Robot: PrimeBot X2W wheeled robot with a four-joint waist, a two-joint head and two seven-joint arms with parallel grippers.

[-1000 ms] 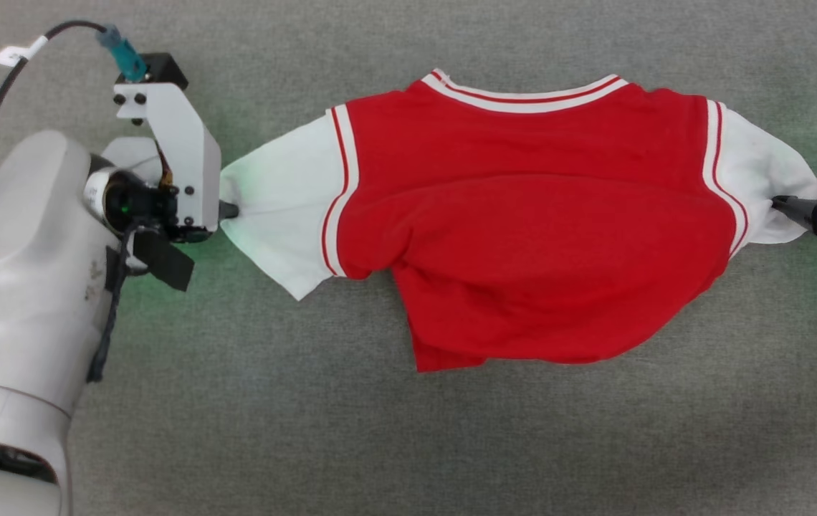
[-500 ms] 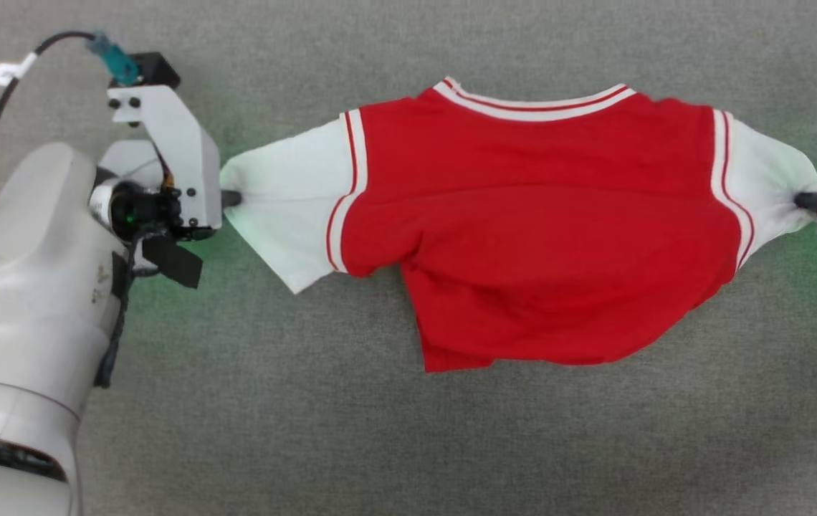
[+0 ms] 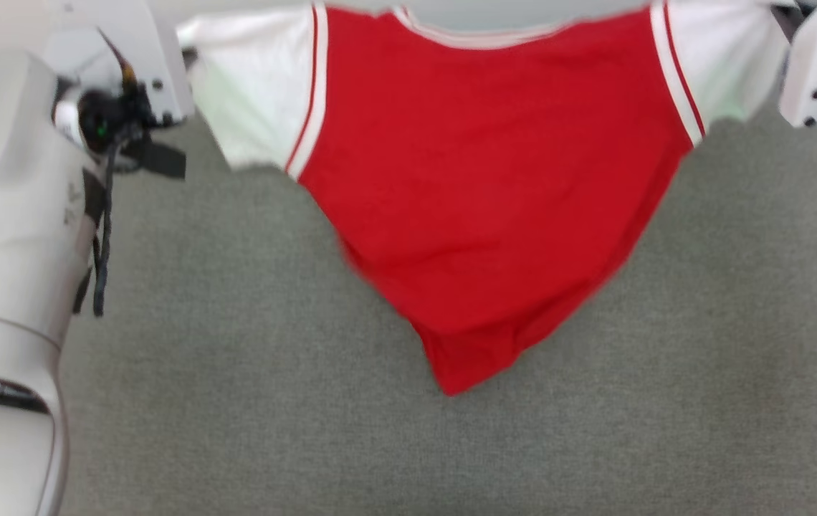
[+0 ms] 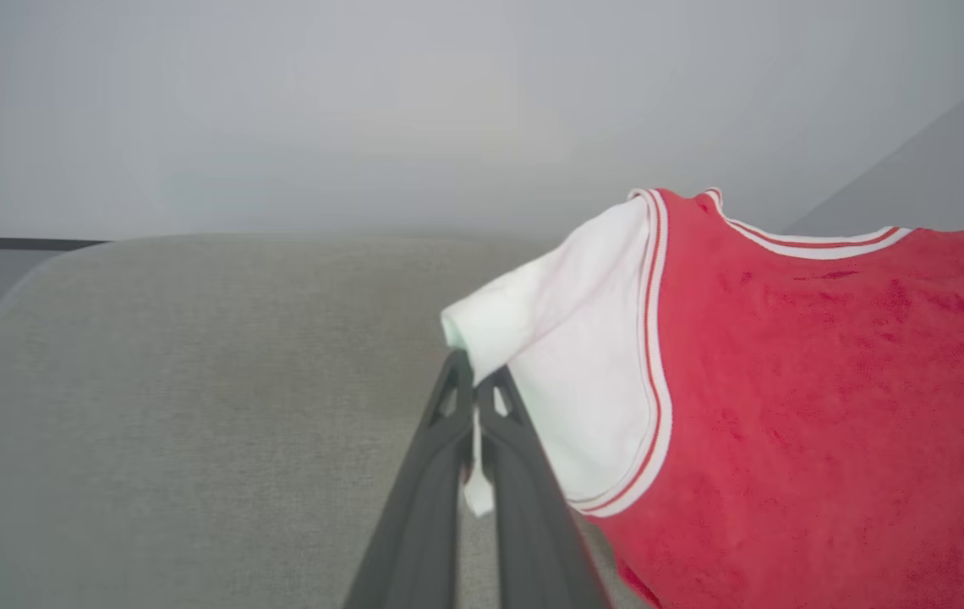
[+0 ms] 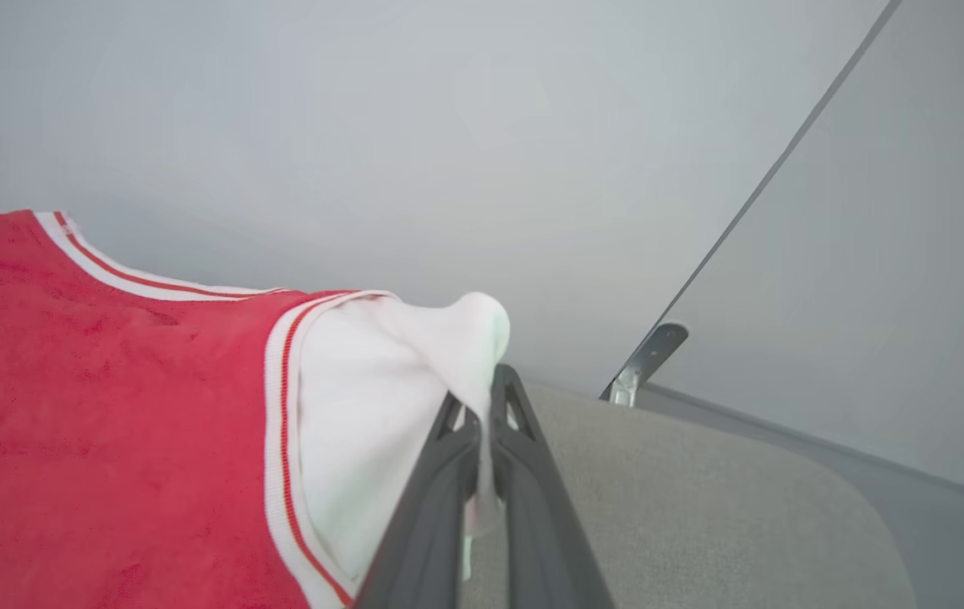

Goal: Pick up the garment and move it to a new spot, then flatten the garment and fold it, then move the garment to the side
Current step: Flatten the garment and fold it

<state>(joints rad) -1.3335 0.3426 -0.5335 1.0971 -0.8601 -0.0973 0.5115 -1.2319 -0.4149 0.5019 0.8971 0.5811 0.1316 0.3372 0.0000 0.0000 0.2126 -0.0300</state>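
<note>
The garment, a red T-shirt with white sleeves and striped trim, hangs stretched between both arms above the grey surface, its red body sagging to a point near the middle of the head view. My left gripper is shut on the edge of one white sleeve. My right gripper is shut on the other white sleeve. In the head view the left gripper is at the upper left and the right gripper at the upper right, fingertips buried in the sleeves.
A grey fabric-covered surface lies under the shirt, with rounded corners and a pale wall behind. A metal bracket stands beyond the far edge in the right wrist view. My left forearm covers the left side.
Both grippers have lifted the garment off the surface and away from me; it now hangs by its sleeves, with the red body drooping in a point. The head camera's picture has shifted too.
</note>
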